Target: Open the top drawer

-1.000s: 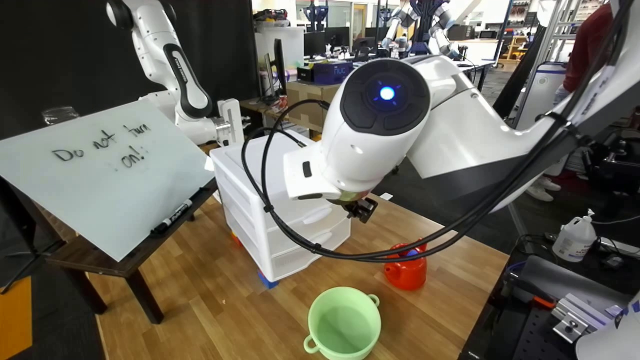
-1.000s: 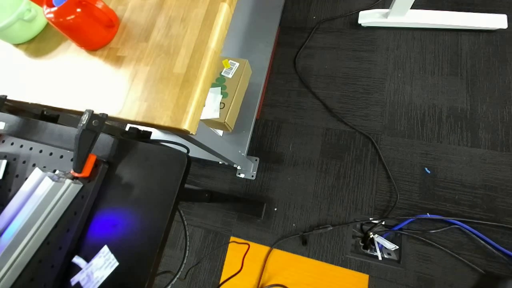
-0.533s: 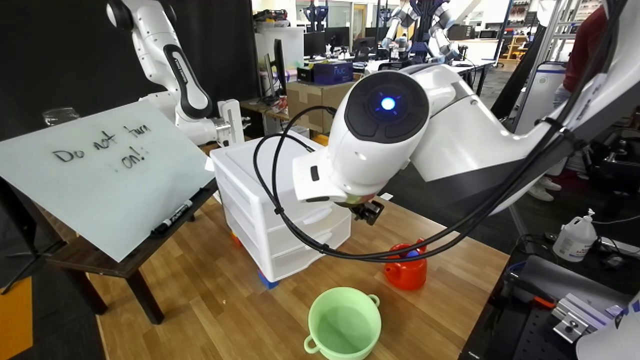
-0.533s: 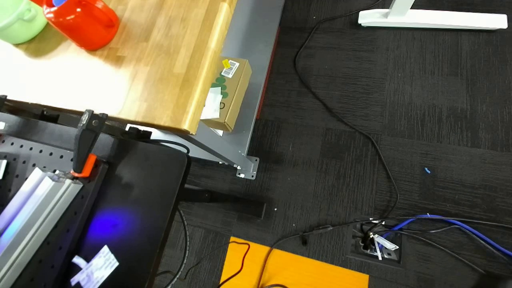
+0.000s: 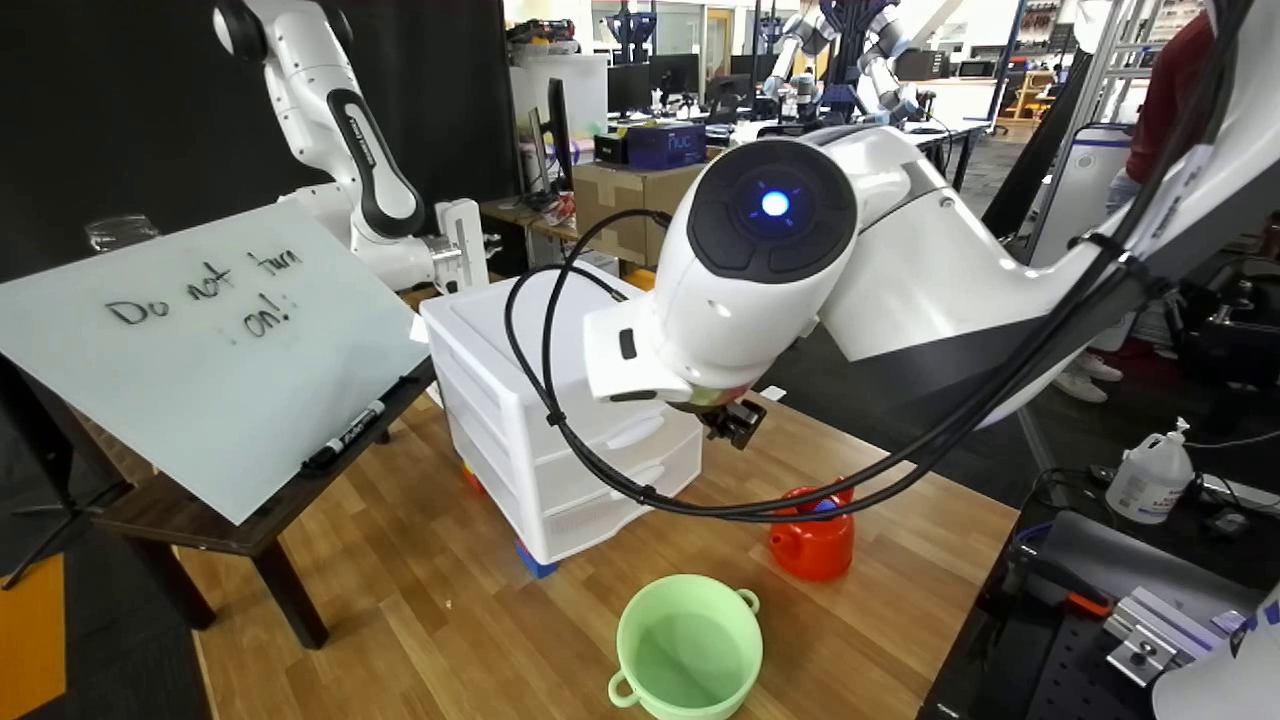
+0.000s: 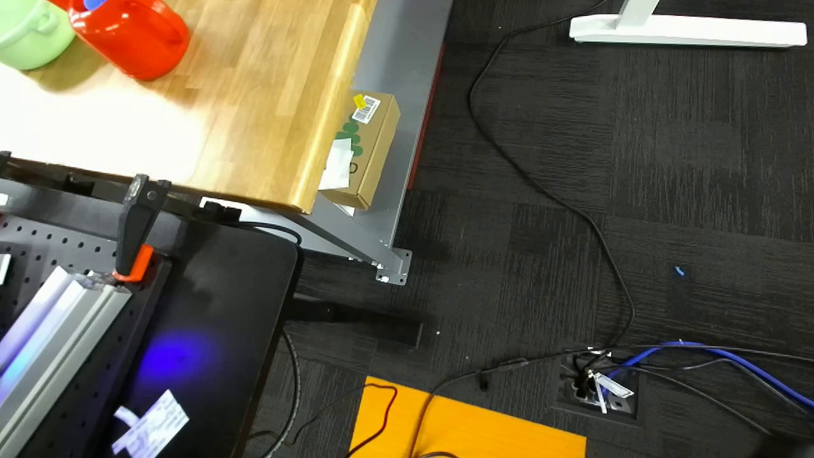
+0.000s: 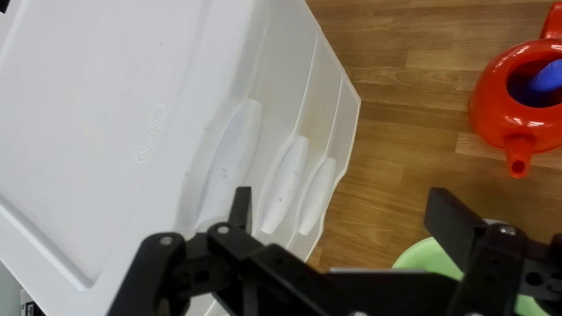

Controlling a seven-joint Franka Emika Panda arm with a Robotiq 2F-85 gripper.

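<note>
The top drawer [image 7: 281, 66] is the highest of three in a white plastic drawer unit [image 7: 109, 109], pushed in flush. Its pale bulging handle [image 7: 232, 153] shows in the wrist view, and its front [image 5: 635, 430] appears in an exterior view, partly behind the arm's cables. My gripper [image 7: 340, 210] is open, its fingers wide apart with drawer fronts and tabletop seen between them. The left finger [image 7: 240, 204] overlaps the drawer fronts in the wrist view, near the top handle's lower end; contact cannot be told. In an exterior view the gripper [image 5: 735, 422] hangs just off the unit's front.
A red watering can [image 5: 812, 540] and a green two-handled pot [image 5: 690, 645] stand on the wooden table [image 5: 400, 620] before the unit. Beside it a whiteboard [image 5: 210, 350] leans on a dark stand. A second white arm [image 5: 370, 160] is behind the unit.
The arm and gripper have shifted slightly right and down in an exterior view, mostly in the earlier half second. The drawers have not moved and the gripper hangs nearly still now.
</note>
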